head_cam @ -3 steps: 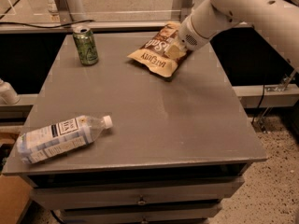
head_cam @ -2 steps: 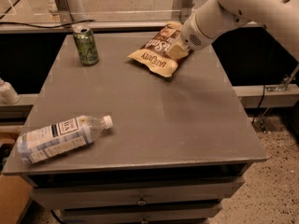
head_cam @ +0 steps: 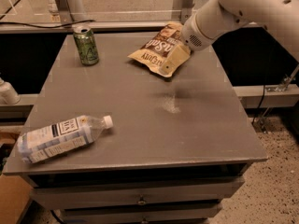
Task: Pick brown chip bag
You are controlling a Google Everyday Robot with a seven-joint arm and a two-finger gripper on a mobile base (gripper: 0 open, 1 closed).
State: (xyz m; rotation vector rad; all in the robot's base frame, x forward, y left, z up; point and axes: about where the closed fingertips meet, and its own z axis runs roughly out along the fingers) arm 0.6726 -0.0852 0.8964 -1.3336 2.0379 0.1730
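Observation:
The brown chip bag [head_cam: 154, 48] lies at the far right of the grey table [head_cam: 140, 125]. It is dark brown with tan edges and white lettering, and its right end is under my gripper. My gripper [head_cam: 180, 51], at the end of the white arm [head_cam: 233, 8], reaches in from the upper right and hovers open above the bag's right end, not touching it. The wrist hides that end of the bag.
A green can [head_cam: 86, 45] stands upright at the table's far left. A clear water bottle [head_cam: 60, 138] lies on its side near the front left edge. Drawers [head_cam: 140, 199] sit below the tabletop. A rail and glass panel [head_cam: 121, 13] run behind the table.
The arm has shifted slightly at the bag's right end. The bag has stayed almost in the same place. The can and the bottle have not moved.

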